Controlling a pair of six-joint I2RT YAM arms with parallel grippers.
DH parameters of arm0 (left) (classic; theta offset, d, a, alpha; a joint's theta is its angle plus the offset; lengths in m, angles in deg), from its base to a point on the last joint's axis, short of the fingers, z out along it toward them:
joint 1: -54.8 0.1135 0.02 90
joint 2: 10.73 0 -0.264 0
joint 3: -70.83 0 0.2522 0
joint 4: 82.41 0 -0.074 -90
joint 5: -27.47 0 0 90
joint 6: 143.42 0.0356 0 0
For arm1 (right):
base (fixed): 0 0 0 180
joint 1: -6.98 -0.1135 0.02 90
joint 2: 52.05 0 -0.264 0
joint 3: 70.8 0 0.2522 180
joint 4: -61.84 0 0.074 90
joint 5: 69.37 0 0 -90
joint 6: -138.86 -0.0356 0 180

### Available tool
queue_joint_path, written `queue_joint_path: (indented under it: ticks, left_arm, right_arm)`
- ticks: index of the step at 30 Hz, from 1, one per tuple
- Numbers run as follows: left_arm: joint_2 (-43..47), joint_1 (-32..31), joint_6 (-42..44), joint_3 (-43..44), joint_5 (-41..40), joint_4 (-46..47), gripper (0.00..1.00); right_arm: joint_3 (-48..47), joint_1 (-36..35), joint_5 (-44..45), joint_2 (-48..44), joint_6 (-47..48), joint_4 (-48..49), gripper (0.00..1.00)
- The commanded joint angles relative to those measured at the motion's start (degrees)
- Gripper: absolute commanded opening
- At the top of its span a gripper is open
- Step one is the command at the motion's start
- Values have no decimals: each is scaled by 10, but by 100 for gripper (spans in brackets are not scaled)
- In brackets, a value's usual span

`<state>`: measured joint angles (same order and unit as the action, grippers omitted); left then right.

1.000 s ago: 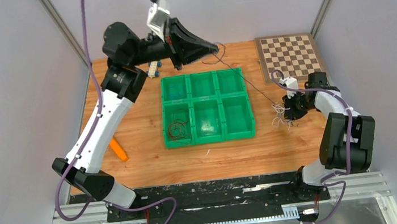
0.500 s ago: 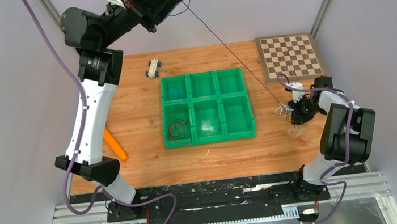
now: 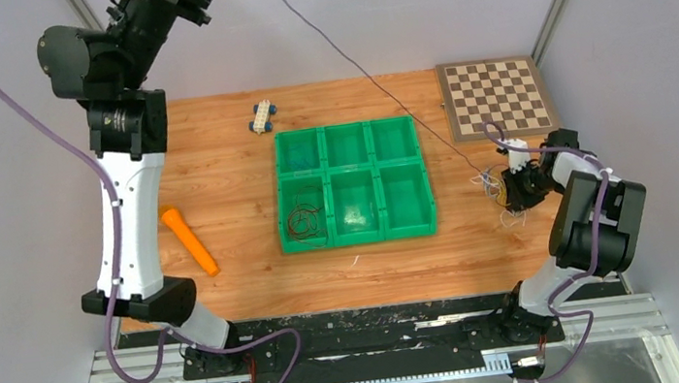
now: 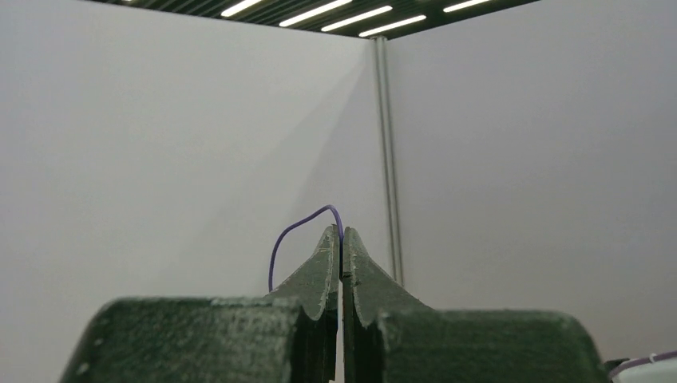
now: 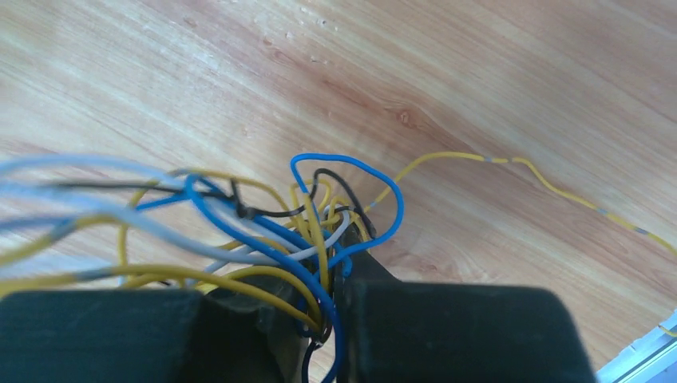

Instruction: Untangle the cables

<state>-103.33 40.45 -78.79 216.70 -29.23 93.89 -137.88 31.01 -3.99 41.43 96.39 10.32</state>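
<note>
A tangle of thin yellow, blue, white and black cables (image 5: pixel 319 215) lies on the wooden table at the right (image 3: pixel 497 194). My right gripper (image 5: pixel 329 275) is shut on this bundle low over the wood (image 3: pixel 511 185). One dark purple cable (image 3: pixel 405 105) runs taut from the tangle up and left, out of the top of the overhead view. My left gripper (image 4: pixel 342 231) is raised high against the wall and shut on that cable's end (image 4: pixel 281 235). A dark red cable (image 3: pixel 305 217) lies coiled in the green tray's near-left compartment.
The green six-compartment tray (image 3: pixel 347 127) stands mid-table. A chessboard (image 3: pixel 497 96) lies at the back right, a small toy car (image 3: pixel 261 116) at the back and an orange stick (image 3: pixel 189 239) on the left. A loose yellow cable (image 5: pixel 511 161) trails over the wood.
The left arm has swung up and to the left, lifting its gripper out of the overhead view and drawing the dark cable longer. The right gripper and tangle shifted slightly right.
</note>
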Motion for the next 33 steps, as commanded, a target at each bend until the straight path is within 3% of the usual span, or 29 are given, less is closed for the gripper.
queue_joint_path:
  ticks: [1, 4, 7, 10, 14, 19, 22, 26, 33]
  left_arm:
    - [56, 47, 5, -78, -35, -20, 0]
    - [77, 83, 6, -113, -45, -18, 0]
    - [62, 112, 19, -59, -73, -29, 0]
    - [47, 135, 48, -2, -108, -37, 0]
    - [53, 151, 78, 15, -124, -32, 0]
    - [58, 159, 54, -7, -73, -19, 0]
    - [60, 158, 54, -14, -85, -15, 0]
    - [48, 160, 46, 7, -66, -13, 0]
    - [49, 161, 17, -30, -36, 24, 0]
  right_arm:
    - [-38, 5, -35, -43, -2, -24, 10]
    - [-39, 5, -42, -56, -3, -25, 5]
    - [-24, 5, 2, -23, 20, -15, 4]
    - [-25, 10, 46, 19, 31, -4, 9]
    - [-39, 16, 55, 42, 24, 3, 10]
    - [-48, 15, 44, 41, 20, 3, 5]
    - [-53, 15, 54, 47, 18, 3, 4]
    - [-42, 15, 50, 37, 26, 2, 5]
    - [-42, 9, 29, 18, 19, -14, 6]
